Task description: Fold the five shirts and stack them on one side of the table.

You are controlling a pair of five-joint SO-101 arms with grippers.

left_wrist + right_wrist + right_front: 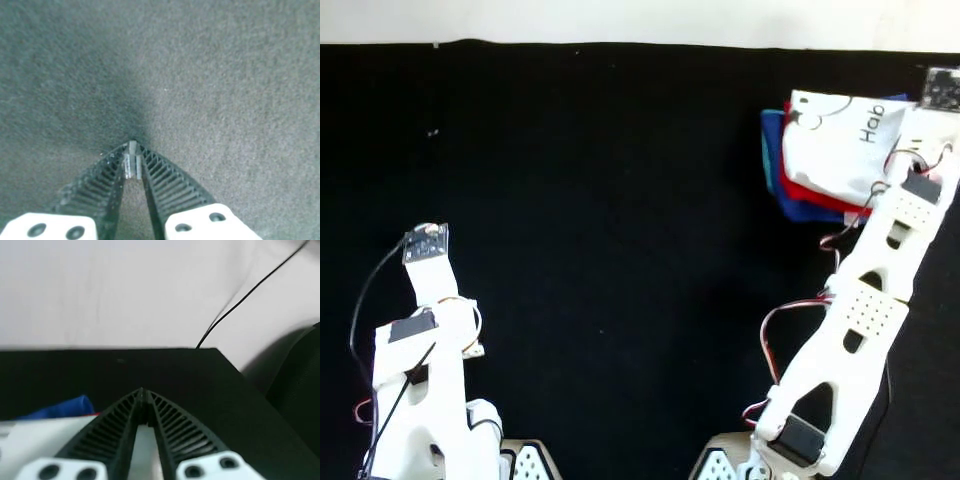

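Observation:
A stack of folded shirts (825,155) lies at the table's far right, with a white printed shirt (835,140) on top. Under it peek out a red shirt (810,195), a blue one (798,208) and a teal edge (766,150). My right gripper (142,392) is shut, fingertips together, just above the white shirt (35,440) near the stack's far right edge (940,95). The blue shirt (60,407) shows beside it. My left gripper (132,148) is shut over bare black cloth at the near left (425,238).
The black table cover (620,200) spreads across the middle and left. Its far edge (150,348) meets a white wall, and a black cable (240,300) hangs beyond the far right corner. Loose wires (790,310) run along the right arm.

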